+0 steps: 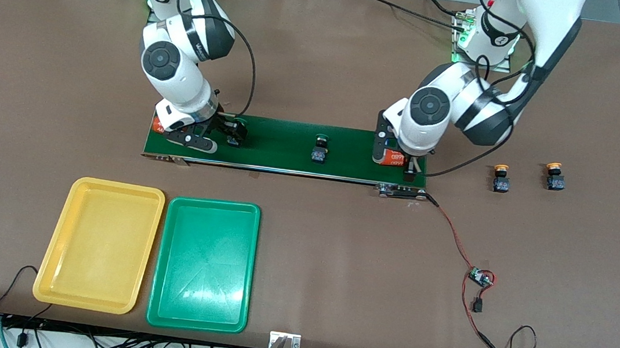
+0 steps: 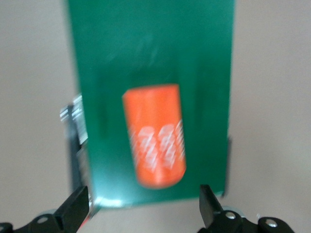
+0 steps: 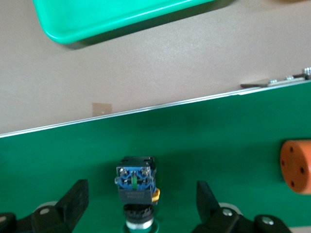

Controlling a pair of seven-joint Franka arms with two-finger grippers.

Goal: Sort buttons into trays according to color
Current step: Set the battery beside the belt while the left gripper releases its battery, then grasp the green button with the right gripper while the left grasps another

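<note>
A green button [image 1: 236, 132] lies on its side on the dark-green belt [image 1: 283, 150] at the right arm's end. My right gripper [image 1: 225, 134] is open around it; in the right wrist view the button [image 3: 136, 187] lies between the fingers [image 3: 75, 199] with a gap on each side. A second green button [image 1: 320, 149] stands mid-belt. Two yellow buttons [image 1: 500, 178] [image 1: 554, 176] stand on the table past the belt's left-arm end. My left gripper [image 1: 397, 162] [image 2: 142, 208] is open over that end, holding nothing. The yellow tray [image 1: 100, 243] and green tray [image 1: 205, 264] lie side by side nearer the front camera.
An orange cylinder [image 2: 155, 141] lies on the belt just ahead of the left gripper's fingertips. Another orange cylinder [image 3: 296, 165] lies on the belt beside the right gripper. A red wire with a small circuit board [image 1: 479, 277] runs from the belt's left-arm end toward the front edge.
</note>
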